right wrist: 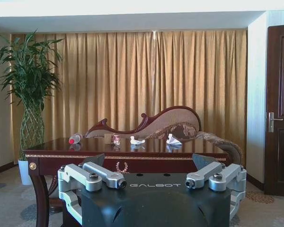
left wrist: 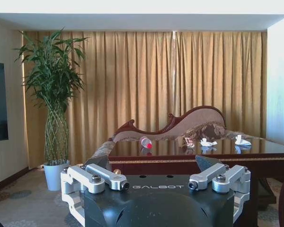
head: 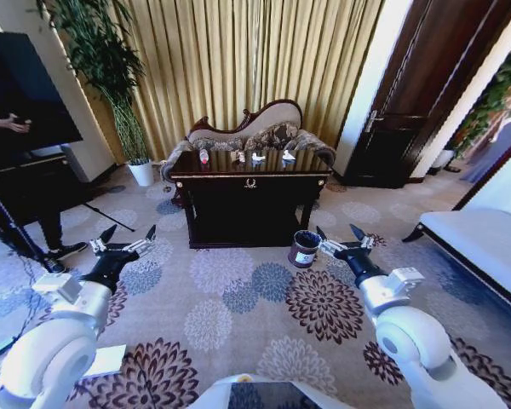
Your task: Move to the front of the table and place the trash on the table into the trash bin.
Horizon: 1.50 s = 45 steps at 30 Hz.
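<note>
- Head view: the dark glossy wood worktop with gold trim (head: 250,173) stands well ahead across the patterned carpet, so the robot is, by my reading, short of its front. The left gripper (head: 128,237) and right gripper (head: 341,236) point level ahead over the carpet, jaws spread and holding nothing. The small round dark bin with a pale rim (head: 304,248) sits on the floor by the worktop's front right corner, just beside the right gripper.
- Left wrist view: the clear plastic bottle with a red cap (left wrist: 146,142) lies on its side near the worktop's far edge, long axis roughly front to back; the cap end seems to face the robot.
- Right wrist view: the small tan-and-white carton (right wrist: 116,139) stands upright mid-top, and two crumpled white paper scraps (right wrist: 136,141) lie toward the right end.
</note>
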{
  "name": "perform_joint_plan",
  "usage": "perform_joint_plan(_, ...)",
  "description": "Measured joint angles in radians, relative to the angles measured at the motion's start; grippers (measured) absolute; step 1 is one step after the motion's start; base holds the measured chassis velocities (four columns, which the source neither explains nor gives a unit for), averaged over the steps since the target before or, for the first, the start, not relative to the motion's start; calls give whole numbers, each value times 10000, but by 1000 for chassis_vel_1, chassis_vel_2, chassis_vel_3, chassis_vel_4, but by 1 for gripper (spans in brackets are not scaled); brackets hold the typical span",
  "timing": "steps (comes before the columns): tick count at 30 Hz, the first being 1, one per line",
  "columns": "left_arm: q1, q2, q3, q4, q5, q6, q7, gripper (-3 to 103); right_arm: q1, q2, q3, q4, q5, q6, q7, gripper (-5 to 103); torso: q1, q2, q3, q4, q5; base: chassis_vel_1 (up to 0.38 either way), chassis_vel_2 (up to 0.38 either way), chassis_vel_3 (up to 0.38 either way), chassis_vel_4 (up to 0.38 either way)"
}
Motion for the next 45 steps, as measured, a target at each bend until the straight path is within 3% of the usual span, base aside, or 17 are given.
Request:
perform_joint_plan(10,60,-139,0,70,110,-156,51,100,-138,227,6,-15,-192,108,-74,100,1,0,0,0,0,0,0,0,0)
perform_joint_plan(14,596,-1318,-16,715,1134,-1372,519,100,-957,1513,58,-139,-1265,779,-528,100,0,1,-1,0,-2,0,0,0,0)
perform_joint_plan(15,596,-1318,-16,715,1134,-1372,519,100,-957,1513,58,-139,-1265,779,-528,100,0,1,-1,0,-2,0,0,0,0)
perform_joint_plan(20,1313,-2900,-55,1581,2519,-3027,1159,100,-2026,3214,141,-304,-2695,1672,-1130,100,0,0,-1,0,-1,0,0,0,0)
perform_joint_plan(21,1313,-2900,-55,1581,2519,-3027,1159,100,-2026,3214,141,-304,-2695,1672,-1130,100,0,0,-1,0,-1,0,0,0,0)
perform_joint_plan(25,1858,-4098,-86,2225,3562,-4285,1648,100,-2706,4359,355,-405,-3539,2199,-1560,100,-1,1,-1,-7,1,0,0,0,0)
perform_joint_plan(26,1858,-4098,-86,2225,3562,-4285,1648,100,-2706,4359,355,-405,-3539,2199,-1560,100,-1,1,-1,-7,1,0,0,0,0)
perform_joint_plan(28,2169,-4759,-233,2602,3963,-5003,2091,100,-2623,4434,476,-403,-3578,2190,-1634,100,-1,2,-1,7,-9,0,0,0,0)
perform_joint_plan(30,2239,-4788,-556,2706,3857,-5287,2399,100,-2561,4416,480,-403,-3600,2106,-1641,100,-1,1,-1,5,9,0,0,0,0)
perform_joint_plan(36,2372,-4660,-776,2768,3593,-5437,2941,100,-2531,4284,509,-445,-3655,2036,-1691,100,0,1,-1,-1,0,0,0,0,0)
perform_joint_plan(41,2385,-4469,-971,2879,3287,-5441,3290,100,-2430,3925,763,-572,-3223,2048,-2335,100,0,1,0,-1,0,0,0,0,0)
perform_joint_plan(43,2426,-4393,-1113,2664,2992,-5112,3288,100,-2360,3721,838,-379,-2895,1828,-2380,100,0,1,0,0,-2,0,0,0,0)
perform_joint_plan(45,2438,-4275,-1324,2222,2637,-4455,3130,100,-2209,3401,1068,61,-2312,1079,-2381,100,-1,1,1,1,2,0,0,0,0)
